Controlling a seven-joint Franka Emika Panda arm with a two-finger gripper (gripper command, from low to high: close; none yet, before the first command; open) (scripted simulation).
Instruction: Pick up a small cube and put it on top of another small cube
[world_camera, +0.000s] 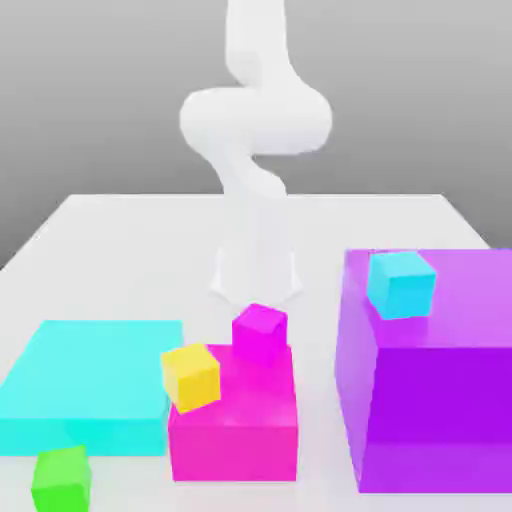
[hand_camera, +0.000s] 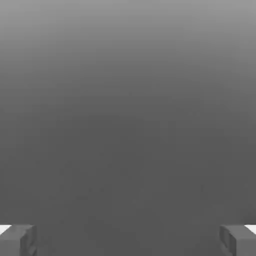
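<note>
The small cube is bright green (world_camera: 62, 478) and rests on the table at the near left of the exterior view, in front of a flat cyan slab. Another small cube, magenta-pink (world_camera: 260, 332), sits on the back of a larger magenta block (world_camera: 235, 425). The white arm (world_camera: 255, 150) rises behind the blocks, well away from the green cube. In the hand view my gripper (hand_camera: 128, 240) is open, its two grey fingertips (hand_camera: 17, 240) spread far apart with nothing between them and only grey backdrop beyond.
A small yellow cube (world_camera: 191, 376) sits tilted at the magenta block's left top edge. The flat cyan slab (world_camera: 90, 390) lies at the left. A tall purple block (world_camera: 440, 380) at the right carries a small cyan cube (world_camera: 401, 283).
</note>
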